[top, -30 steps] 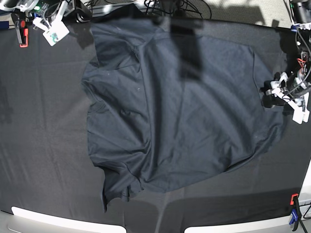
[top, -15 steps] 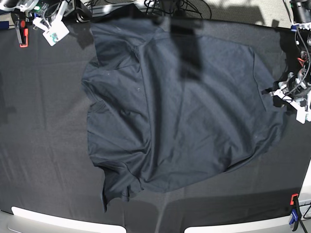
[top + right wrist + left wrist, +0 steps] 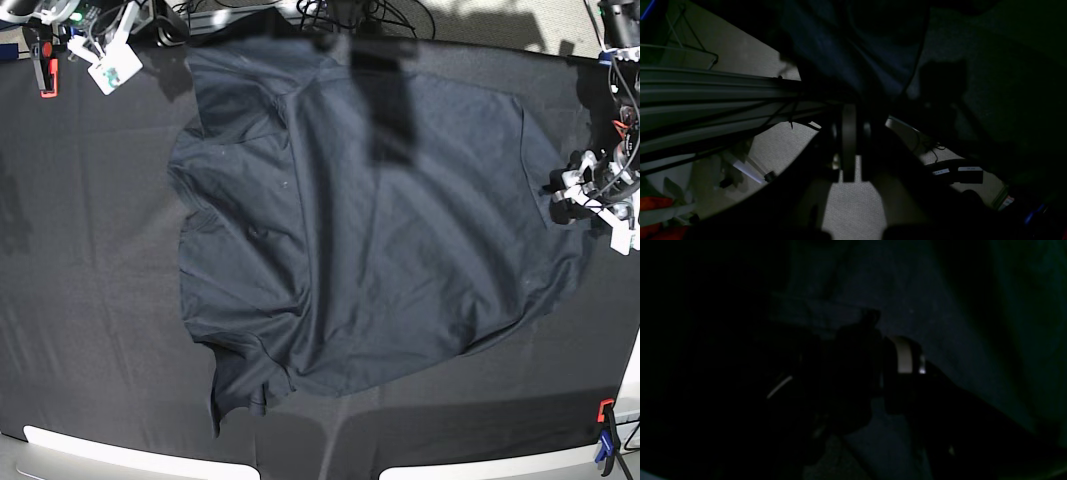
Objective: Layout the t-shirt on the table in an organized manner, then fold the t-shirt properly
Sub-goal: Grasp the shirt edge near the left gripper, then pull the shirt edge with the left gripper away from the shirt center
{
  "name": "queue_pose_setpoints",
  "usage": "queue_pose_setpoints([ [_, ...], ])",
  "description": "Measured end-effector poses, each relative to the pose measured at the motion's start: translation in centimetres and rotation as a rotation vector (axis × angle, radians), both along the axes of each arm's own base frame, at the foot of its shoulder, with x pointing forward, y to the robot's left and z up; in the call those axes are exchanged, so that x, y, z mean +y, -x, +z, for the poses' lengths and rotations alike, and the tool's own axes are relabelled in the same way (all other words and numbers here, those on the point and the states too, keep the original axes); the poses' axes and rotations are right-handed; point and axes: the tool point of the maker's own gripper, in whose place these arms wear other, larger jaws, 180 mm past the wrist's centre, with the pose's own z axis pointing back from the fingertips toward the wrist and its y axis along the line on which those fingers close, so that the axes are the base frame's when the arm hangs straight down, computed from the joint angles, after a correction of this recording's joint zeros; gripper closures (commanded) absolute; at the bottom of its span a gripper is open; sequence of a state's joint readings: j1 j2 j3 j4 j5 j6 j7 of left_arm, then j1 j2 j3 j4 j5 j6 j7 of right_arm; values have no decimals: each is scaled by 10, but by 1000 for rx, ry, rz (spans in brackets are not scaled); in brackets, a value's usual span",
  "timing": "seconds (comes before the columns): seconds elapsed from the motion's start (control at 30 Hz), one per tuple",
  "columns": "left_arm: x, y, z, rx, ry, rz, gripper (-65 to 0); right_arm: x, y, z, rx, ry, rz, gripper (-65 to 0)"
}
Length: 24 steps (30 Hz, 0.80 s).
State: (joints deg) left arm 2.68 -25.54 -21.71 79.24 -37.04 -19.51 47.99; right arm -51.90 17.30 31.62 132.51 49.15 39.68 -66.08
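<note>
t-shirt (image 3: 370, 230): dark slate-blue, spread over the middle of the table, most of the body lying flat but rumpled. Not squared up.
table (image 3: 90, 300): black creased cloth cover, pale rim at the near edge; red clamp (image 3: 45, 70) far left corner, red and blue clamp (image 3: 605, 435) near right corner.
shirt layout: left side bunched, creases and a folded-under flap running to a point at the lower left (image 3: 235, 395). Right edge reaches out next to the left gripper. Far edge runs up to the back of the table under a shadow.
left gripper (image 3: 585, 200): at the shirt's right edge, low over the cloth. Base view shows white fingers parted, looks wide, nothing visibly pinched. Left wrist view too dark to confirm contact; only shirt fabric (image 3: 913, 300) ahead of it.
right gripper (image 3: 105, 60): parked at the far left corner, right at the shirt, closed with shirt cloth running to its fingertips. Right wrist view shows dark cloth (image 3: 853, 50) hanging at the table edge and floor below.
progress: early. Layout stage only partly done, shirt is open but crooked and wrinkled.
done: shirt on table, roughly spread.
left: flatten left side, pull out sleeves and hem, straighten; then all folds. No fold made yet.
likely step: tugging or re-gripping the right edge to flatten, my guess.
</note>
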Motion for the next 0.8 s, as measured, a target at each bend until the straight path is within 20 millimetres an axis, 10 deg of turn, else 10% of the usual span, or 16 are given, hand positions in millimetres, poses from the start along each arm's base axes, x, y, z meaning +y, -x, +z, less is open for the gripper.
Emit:
queue_pose_setpoints([
  [0.33, -36, 1, -17, 4, 68, 2, -274, 0, 0, 0, 0, 0, 0, 0],
  [0.53, -32, 3, -21, 21, 16, -1, 0, 0, -2, 0, -6, 0, 0, 0],
  [0.8, -8, 11, -17, 42, -46, -9, 0, 0, -2, 0, -5, 0, 0, 0],
])
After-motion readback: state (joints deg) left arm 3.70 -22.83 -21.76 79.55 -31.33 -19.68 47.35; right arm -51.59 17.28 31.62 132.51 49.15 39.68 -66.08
